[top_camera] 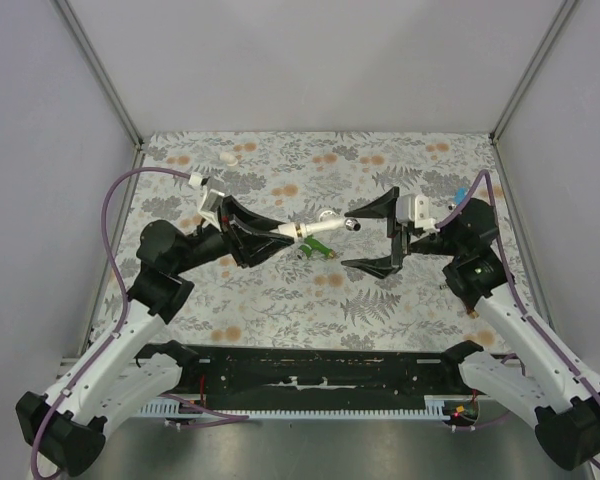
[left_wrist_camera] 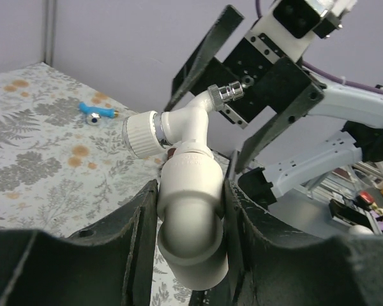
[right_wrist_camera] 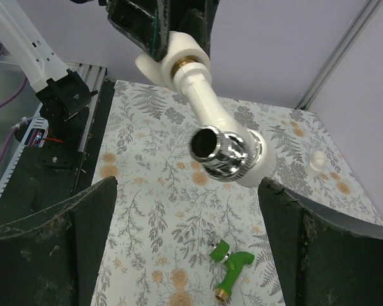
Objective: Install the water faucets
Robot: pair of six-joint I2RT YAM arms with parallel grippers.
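My left gripper (top_camera: 268, 233) is shut on a white elbow pipe fitting (left_wrist_camera: 191, 217), held off the table. A white water faucet (left_wrist_camera: 182, 124) sticks out of the fitting's far end, brass thread at the joint, chrome spout (right_wrist_camera: 220, 150) pointing at my right gripper. The right gripper (top_camera: 372, 238) stands open just right of the spout, its fingers (right_wrist_camera: 48, 236) wide on either side and not touching it. A green faucet (right_wrist_camera: 232, 268) lies on the patterned table below the white one. A blue faucet (left_wrist_camera: 92, 113) lies at the table's right side, beside the right arm.
A small white fitting (top_camera: 228, 157) stands at the back left of the floral tablecloth (top_camera: 280, 300). A black rail (top_camera: 320, 375) runs along the near edge between the arm bases. Grey walls enclose the table on three sides.
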